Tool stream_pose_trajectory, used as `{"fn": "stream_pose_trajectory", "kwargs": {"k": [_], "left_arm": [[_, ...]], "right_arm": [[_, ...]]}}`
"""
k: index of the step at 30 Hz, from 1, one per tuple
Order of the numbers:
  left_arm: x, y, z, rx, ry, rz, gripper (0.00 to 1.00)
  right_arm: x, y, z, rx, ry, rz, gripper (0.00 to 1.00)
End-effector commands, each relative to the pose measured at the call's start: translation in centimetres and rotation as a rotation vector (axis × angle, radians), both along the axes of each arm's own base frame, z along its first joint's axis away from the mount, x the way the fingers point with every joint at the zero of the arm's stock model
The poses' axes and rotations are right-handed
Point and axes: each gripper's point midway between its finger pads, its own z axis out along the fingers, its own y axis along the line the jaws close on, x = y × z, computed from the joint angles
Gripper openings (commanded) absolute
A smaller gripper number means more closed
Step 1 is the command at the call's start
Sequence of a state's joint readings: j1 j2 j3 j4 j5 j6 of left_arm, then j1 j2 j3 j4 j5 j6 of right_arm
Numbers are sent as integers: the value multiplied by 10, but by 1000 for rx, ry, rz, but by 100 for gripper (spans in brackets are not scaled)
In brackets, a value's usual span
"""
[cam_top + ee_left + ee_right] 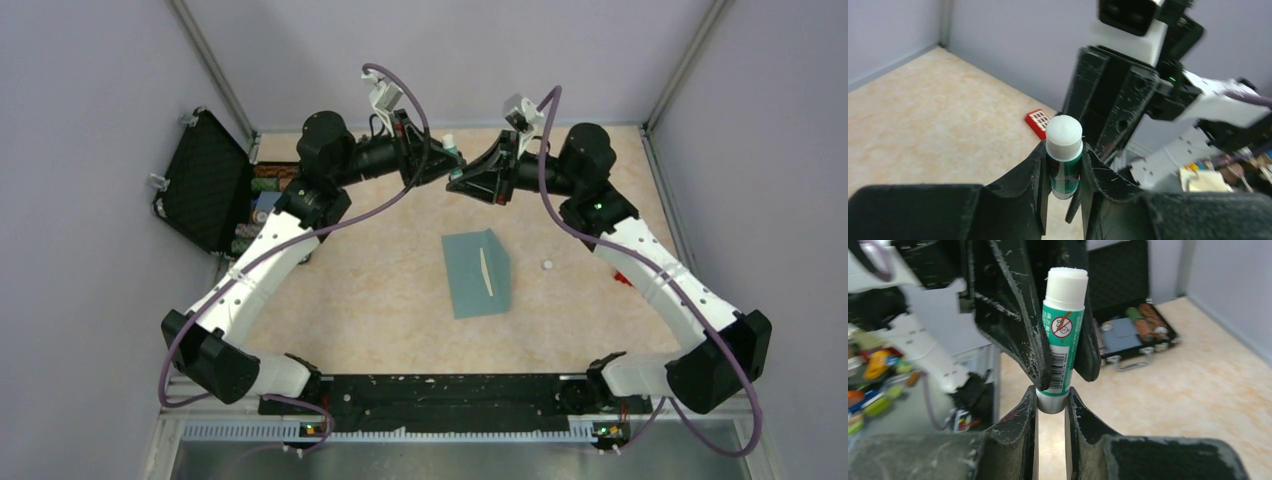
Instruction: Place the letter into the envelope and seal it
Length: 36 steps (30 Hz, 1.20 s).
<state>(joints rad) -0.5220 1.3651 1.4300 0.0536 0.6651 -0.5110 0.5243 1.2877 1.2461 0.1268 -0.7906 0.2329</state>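
While the flat teal blue-grey paper envelope (468, 278) lies mid-surface (380, 290) with a pale strip across it, the left fingers (1035, 170) clamp a green-and-white glue stick (1060, 350) aloft, and the right fingers (1025, 412) pinch its base.

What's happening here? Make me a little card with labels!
left claw: shut on the glue stick, around its middle
right claw: pinching the stick's bottom end
glue stick: green and white, held up off the table between both claws
envelope: teal, lying on the table, nothing touching it
white bit: tiny, on the table beside the envelope, maybe a cap
case: black, open, at the left edge
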Motion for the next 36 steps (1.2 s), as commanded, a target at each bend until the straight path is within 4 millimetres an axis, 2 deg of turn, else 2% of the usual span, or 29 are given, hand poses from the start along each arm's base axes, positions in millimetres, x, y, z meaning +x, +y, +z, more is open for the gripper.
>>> {"fn": "stream_pose_trajectory", "kwargs": {"k": [1, 5, 8, 10, 11, 13, 14, 16, 20, 26, 29, 31, 36], "left_arm": [[-36, -1, 3, -19, -75, -284, 0], [-39, -2, -3, -4, -69, -311, 0], [-29, 0, -4, 3, -77, -243, 0], [-18, 2, -3, 4, -86, -171, 0], [-13, 4, 0, 4, -90, -132, 0], [1, 9, 5, 0, -83, -29, 0], [7, 13, 7, -1, -81, 17, 0], [17, 17, 11, -4, -73, 90, 0], [28, 24, 20, -21, -54, 171, 0], [37, 27, 25, -41, -19, 249, 0], [37, 26, 27, -49, -2, 256, 0], [36, 25, 28, -52, 1, 255, 0], [33, 24, 28, -53, 6, 246, 0]], "right_arm": [[-95, -11, 30, 23, -60, 488, 7], [-95, -10, 23, 15, -39, 508, 11], [-80, -8, 22, 17, -59, 413, 25], [-57, -10, 18, -7, -106, 247, 34], [-38, -14, 17, -18, -141, 110, 45], [-6, -33, 14, -59, -234, -160, 52], [0, -44, 15, -69, -295, -252, 53], [11, -56, 5, -86, -336, -379, 64], [18, -52, -4, -108, -310, -431, 64], [18, -29, 13, -56, -353, -435, 60], [26, -21, 22, -28, -336, -464, 58], [27, -14, 28, -2, -327, -455, 55], [28, 2, 38, 32, -306, -448, 55]]}}
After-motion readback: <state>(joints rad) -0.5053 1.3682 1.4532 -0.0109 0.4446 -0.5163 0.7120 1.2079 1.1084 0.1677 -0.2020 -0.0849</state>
